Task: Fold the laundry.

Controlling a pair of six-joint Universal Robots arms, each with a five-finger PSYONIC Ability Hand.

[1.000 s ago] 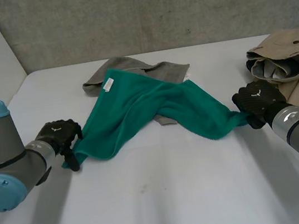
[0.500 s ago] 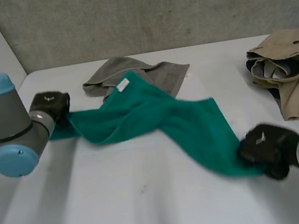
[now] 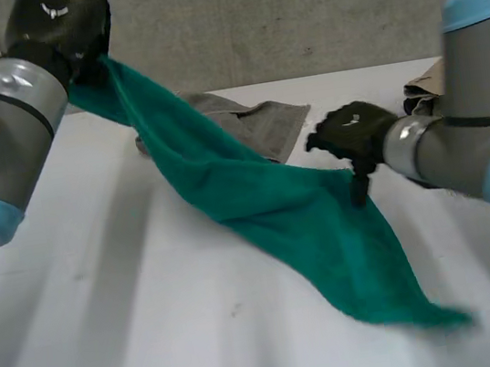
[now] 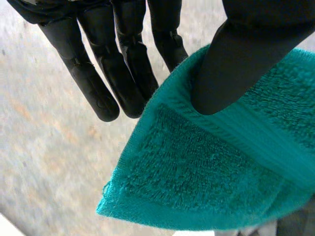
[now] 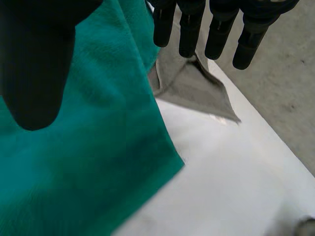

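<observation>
The green towel (image 3: 275,197) hangs in a long slanting band from the left hand (image 3: 55,23), which is lifted high at the far left of the desk (image 3: 138,329). The band runs down across the middle to a loose corner lying on the desk near the front right. The left hand pinches one hemmed corner, its thumb pressed on the hem with straight fingers behind the cloth. The right hand (image 3: 352,130) hovers at the far edge of the band about halfway along. Its fingers are straight and spread and its thumb is set wide, so it holds nothing. The towel looks like thick terry: soft, limp and light, drooping wherever it is unsupported, but rough enough that a pinch should not slip. The stitched hem is the firmest place to grip, so the neighbouring corner on the same edge is probably the best second hold, letting the cloth hang square. A mid-edge grip would likely bunch it. A grey cloth (image 3: 263,121) lies behind and partly under the band and could be caught by mistake.
</observation>
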